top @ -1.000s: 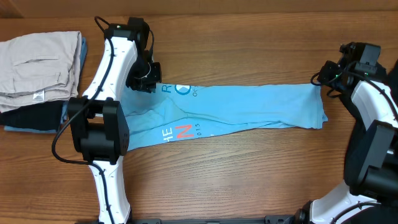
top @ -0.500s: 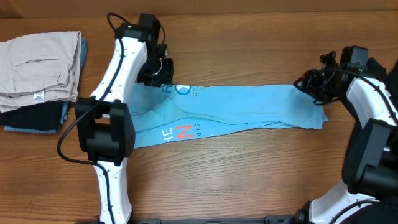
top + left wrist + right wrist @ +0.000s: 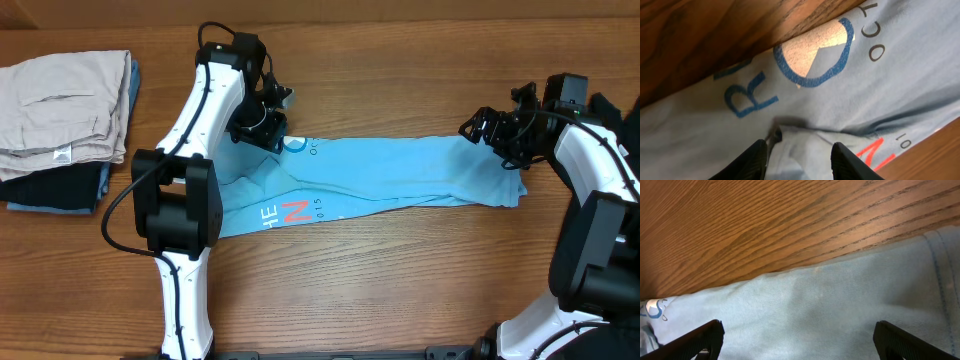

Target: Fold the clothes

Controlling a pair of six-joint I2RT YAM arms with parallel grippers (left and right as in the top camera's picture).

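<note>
The clothes, a light blue T-shirt [image 3: 400, 175], lie folded into a long strip across the wooden table, with white lettering and a red mark [image 3: 294, 211] at the left end. My left gripper [image 3: 268, 118] hovers over the strip's upper left edge by the printed ring. In the left wrist view its black fingers [image 3: 752, 160] stand apart over rumpled cloth [image 3: 890, 90] and pinch nothing. My right gripper [image 3: 490, 130] is above the strip's right end. Its jaws are spread wide over smooth blue fabric [image 3: 840, 305] and hold nothing.
A stack of folded garments sits at the far left, with a beige garment [image 3: 65, 105] on top and a dark garment [image 3: 60, 185] beneath. Bare wooden tabletop [image 3: 380, 280] surrounds the shirt.
Both grippers have opened above the shirt. The left one has drifted right along the top edge. The right one has moved left over the right end.
</note>
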